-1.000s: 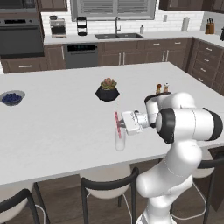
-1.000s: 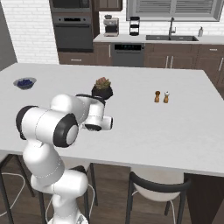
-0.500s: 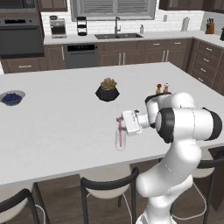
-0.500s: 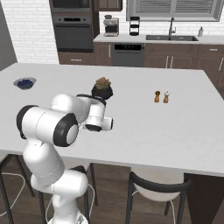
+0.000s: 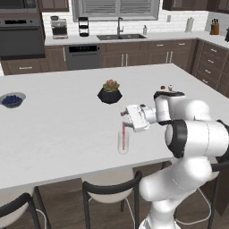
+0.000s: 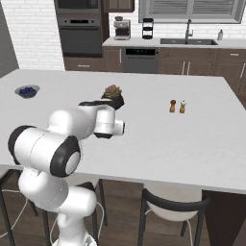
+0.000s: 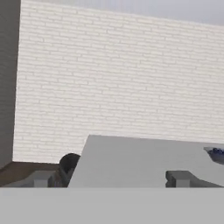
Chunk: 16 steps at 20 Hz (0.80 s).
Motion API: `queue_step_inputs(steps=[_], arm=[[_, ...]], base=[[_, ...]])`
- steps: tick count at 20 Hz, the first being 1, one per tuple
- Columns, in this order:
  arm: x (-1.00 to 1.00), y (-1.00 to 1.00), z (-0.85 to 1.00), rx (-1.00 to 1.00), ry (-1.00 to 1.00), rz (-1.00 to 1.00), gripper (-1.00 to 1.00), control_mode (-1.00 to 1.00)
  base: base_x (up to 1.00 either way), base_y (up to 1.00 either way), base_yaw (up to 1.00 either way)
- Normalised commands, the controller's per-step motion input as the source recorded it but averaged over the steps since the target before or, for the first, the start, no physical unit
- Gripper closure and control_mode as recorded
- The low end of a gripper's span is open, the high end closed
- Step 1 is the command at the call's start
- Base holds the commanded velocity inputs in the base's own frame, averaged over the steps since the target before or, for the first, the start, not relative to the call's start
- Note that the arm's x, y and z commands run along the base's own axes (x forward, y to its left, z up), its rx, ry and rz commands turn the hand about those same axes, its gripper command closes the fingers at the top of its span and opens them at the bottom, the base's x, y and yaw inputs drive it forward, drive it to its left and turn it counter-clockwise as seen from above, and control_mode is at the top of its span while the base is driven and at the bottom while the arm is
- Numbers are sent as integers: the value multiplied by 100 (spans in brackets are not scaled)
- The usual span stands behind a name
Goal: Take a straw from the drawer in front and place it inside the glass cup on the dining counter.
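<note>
While the straw (image 5: 124, 132) is seen standing inside the glass cup (image 5: 123, 142) on the white table (image 5: 58, 129), the end effector (image 5: 125, 119) is held open just above it.

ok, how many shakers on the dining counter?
2: a brown shaker and a white shaker, side by side on the dining counter, right of the plant pot. More may hide behind the arm.

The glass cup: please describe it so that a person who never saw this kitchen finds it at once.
On the large white-topped dining counter, look near the front edge, just below the robot's open gripper. The small clear cylindrical glass cup stands there. It alone is transparent and holds a thin red-pink straw.
</note>
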Motion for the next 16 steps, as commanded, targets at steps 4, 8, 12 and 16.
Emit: queue_step_inputs(steps=[4,8,12,16], arm=[[-82,24,85,-37,-23,0,-100,-100],[-100,27,20,-91,-48,0,-100,-100],[-100,10,-8,-100,-63,-1,-100,-100],[-100,-4,-15,-100,-65,-1,-100,-100]], base=[[0,0,0],[0,0,0],[0,0,0],[0,0,0]])
